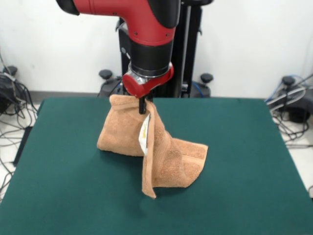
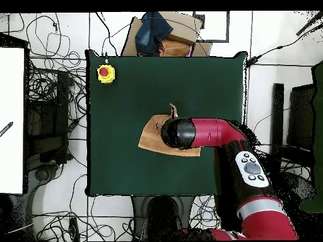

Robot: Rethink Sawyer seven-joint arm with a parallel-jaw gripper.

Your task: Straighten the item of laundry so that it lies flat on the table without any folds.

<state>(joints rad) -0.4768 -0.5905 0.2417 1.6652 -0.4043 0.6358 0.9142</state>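
Note:
The item of laundry [image 1: 164,156] is a peach-orange towel, lifted by its top edge so it hangs in a tent shape. Its lower parts rest folded on the green table [image 1: 244,196], and a white tag [image 1: 145,133] shows on the hanging fold. My gripper [image 1: 143,106] is shut on the towel's top edge, below the red wrist. In the overhead view the arm's end covers the gripper, and the towel [image 2: 151,137] shows around it near the table's [image 2: 120,170] middle.
A yellow box with a red button [image 2: 105,74] sits at one table corner in the overhead view. Cables and equipment lie on the floor around the table. A cardboard box with dark cloth [image 2: 164,34] stands beyond the far edge.

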